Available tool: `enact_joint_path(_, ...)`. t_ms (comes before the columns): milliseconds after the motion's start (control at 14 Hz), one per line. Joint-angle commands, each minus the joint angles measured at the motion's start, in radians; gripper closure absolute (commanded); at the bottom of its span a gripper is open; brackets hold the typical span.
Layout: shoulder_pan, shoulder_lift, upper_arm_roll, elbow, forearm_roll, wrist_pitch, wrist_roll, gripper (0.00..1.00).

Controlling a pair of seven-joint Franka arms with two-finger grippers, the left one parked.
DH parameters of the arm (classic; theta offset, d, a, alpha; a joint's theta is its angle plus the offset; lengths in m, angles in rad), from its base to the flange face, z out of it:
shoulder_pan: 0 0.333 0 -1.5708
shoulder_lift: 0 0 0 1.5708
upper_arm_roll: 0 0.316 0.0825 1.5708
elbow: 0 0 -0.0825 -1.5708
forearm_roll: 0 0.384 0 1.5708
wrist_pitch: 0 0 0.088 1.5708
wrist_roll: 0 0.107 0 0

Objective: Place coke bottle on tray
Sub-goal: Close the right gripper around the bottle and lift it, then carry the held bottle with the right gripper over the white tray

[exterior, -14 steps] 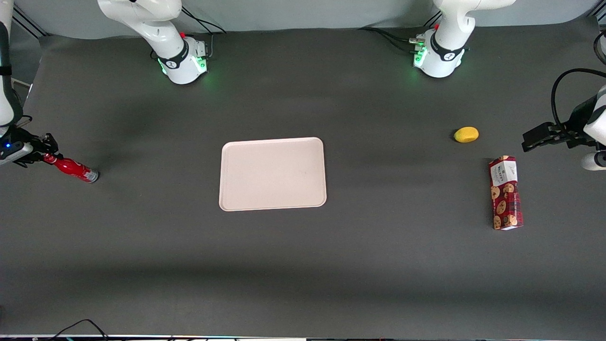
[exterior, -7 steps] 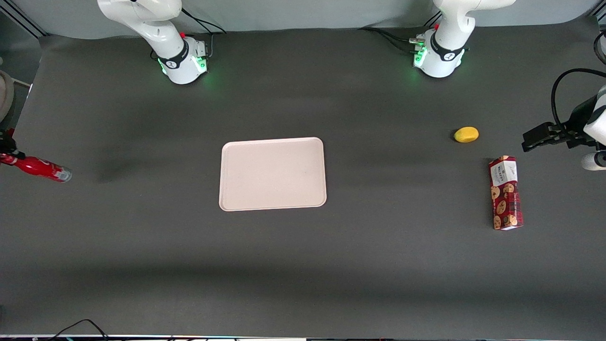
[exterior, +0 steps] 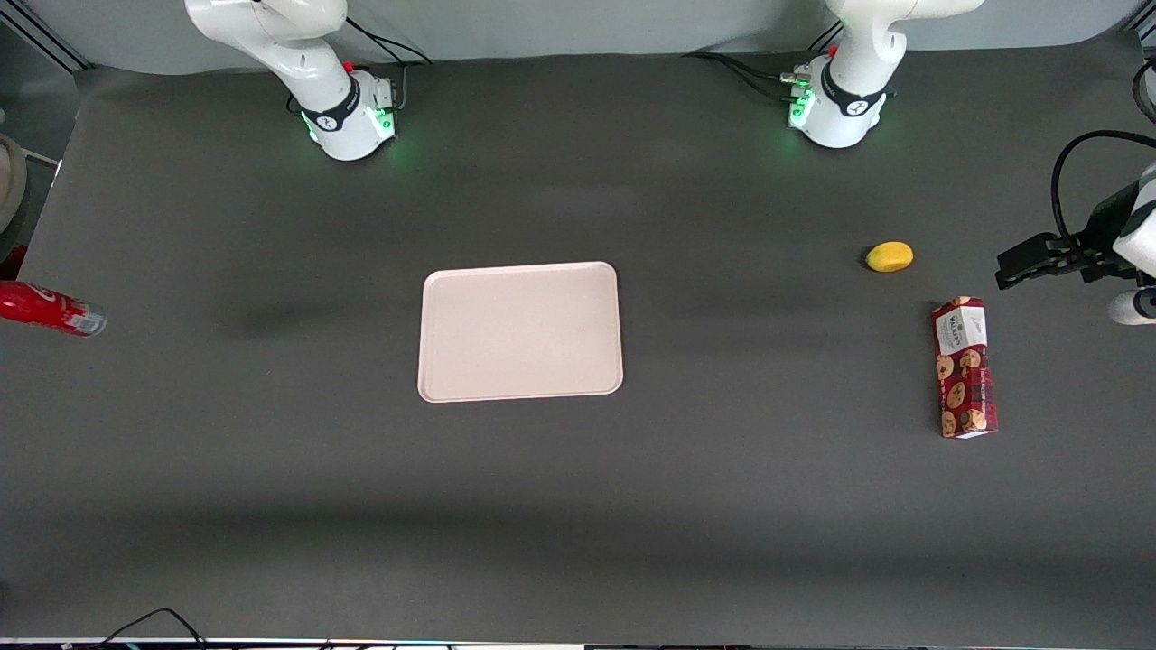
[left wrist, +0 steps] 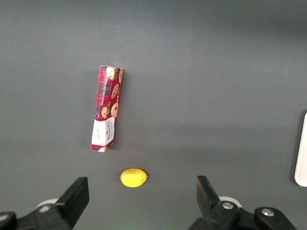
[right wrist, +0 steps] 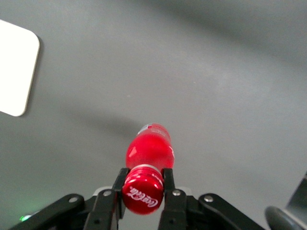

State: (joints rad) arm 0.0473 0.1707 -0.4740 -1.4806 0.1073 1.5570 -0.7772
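The coke bottle (exterior: 50,309), red with a silvery base, hangs tilted in the air at the working arm's end of the table, partly cut off by the view's edge. My gripper (right wrist: 144,184) is shut on its red cap and neck, with the bottle's body (right wrist: 148,149) pointing away toward the table. The gripper itself is out of the front view. The pale pinkish-beige tray (exterior: 520,331) lies flat and bare in the middle of the table, well apart from the bottle. Two rounded corners of it show in the right wrist view (right wrist: 14,72).
A red cookie box (exterior: 964,367) and a small yellow fruit (exterior: 890,256) lie toward the parked arm's end; both show in the left wrist view, box (left wrist: 106,108) and fruit (left wrist: 133,177). Two arm bases (exterior: 348,113) stand at the table's back edge.
My gripper has carried the bottle up and sideways toward the working arm's edge of the front view. The gripper has left that view and only part of the bottle remains in it.
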Motion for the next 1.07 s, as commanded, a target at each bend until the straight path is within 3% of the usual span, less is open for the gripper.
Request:
enact_joint_path(0, 0.032, -0.017, 0.111, -0.007, -0.023, -0.021, 0.239, 1.0)
enact_joint_path(500, 0.037, -0.033, 0.466, -0.039, -0.029, 0.029, 0.861, 1.0)
enact_joint_path(786, 0.04, -0.074, 0.636, -0.22, -0.037, 0.259, 1.142, 1.0)
enact_joint_path(1000, 0.066, -0.062, 0.721, -0.314, -0.08, 0.403, 1.333, 1.0)
